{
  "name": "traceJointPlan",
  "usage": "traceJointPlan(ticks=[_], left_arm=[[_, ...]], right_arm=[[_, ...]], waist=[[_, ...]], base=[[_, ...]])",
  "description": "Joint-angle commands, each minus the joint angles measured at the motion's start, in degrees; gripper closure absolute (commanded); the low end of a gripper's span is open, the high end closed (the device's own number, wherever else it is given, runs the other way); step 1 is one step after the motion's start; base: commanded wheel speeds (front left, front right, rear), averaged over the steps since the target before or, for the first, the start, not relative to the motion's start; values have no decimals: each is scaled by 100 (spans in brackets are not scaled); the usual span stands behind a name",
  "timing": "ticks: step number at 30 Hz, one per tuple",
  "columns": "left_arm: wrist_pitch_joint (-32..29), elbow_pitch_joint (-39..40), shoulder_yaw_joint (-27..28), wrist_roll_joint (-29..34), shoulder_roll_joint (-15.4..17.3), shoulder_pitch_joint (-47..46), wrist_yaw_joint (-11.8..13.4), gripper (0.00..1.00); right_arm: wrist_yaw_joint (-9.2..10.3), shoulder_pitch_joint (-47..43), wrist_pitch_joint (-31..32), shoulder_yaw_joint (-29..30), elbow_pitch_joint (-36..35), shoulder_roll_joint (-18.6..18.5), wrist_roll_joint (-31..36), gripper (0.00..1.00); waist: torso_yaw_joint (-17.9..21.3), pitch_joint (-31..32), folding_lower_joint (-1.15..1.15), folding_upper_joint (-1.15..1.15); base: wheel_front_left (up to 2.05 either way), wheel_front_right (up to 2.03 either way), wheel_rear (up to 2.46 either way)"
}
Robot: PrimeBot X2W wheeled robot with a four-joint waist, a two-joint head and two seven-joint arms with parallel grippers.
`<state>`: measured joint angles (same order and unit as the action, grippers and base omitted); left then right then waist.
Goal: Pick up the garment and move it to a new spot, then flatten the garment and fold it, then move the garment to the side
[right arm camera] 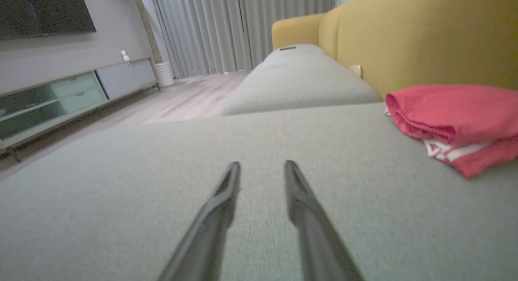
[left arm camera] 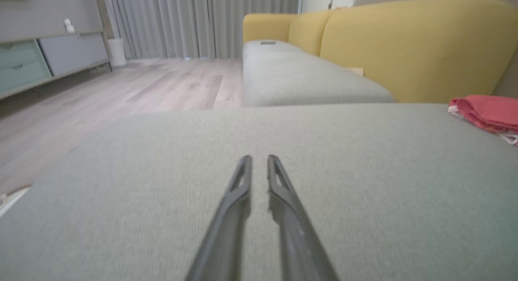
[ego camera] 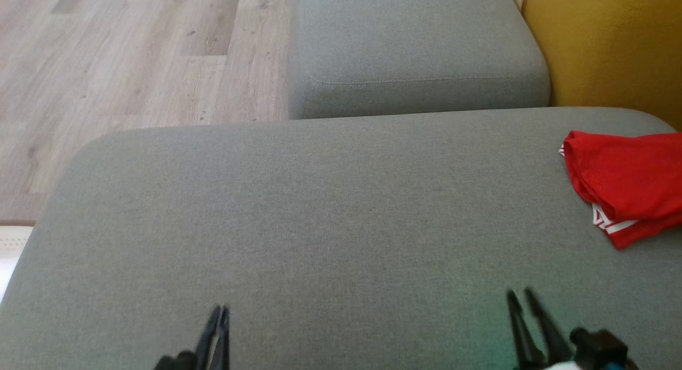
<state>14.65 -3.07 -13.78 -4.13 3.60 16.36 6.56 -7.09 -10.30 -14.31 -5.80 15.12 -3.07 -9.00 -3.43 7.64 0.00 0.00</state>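
Red fabric with white striped trim, the folded garment (ego camera: 623, 183) is lying at the right edge of the head frame, a little above the middle, on the wide grey woven seat cushion (ego camera: 319, 210). It is sitting just below the mustard-yellow sofa backrest (ego camera: 613, 45), which is filling the upper right corner.

I am seeing the left gripper (ego camera: 220, 308) at the bottom left of centre, its two dark fingers standing only slightly parted (a thin gap in its wrist view) and pinching nothing. The right gripper (ego camera: 519, 291) is showing at the lower right, fingers spread wider and also empty, well apart from the garment.

A second grey cushion (ego camera: 415, 39) is lying at the top centre, with pale wood-plank flooring (ego camera: 133, 55) at the upper left.
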Motion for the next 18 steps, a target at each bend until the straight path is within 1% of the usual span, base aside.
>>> traceJointPlan(ticks=[1,18], left_arm=[[-1,1,-10,-45,0,20,0,100],[-219,-154,187,-1347,64,-296,-190,100]], right_arm=[[0,-6,6,-1,16,0,-45,100],[-6,222,249,113,-1,-42,-1244,100]], waist=[[3,-6,0,0],[50,-113,0,0]], base=[[0,0,0],[0,0,0]])
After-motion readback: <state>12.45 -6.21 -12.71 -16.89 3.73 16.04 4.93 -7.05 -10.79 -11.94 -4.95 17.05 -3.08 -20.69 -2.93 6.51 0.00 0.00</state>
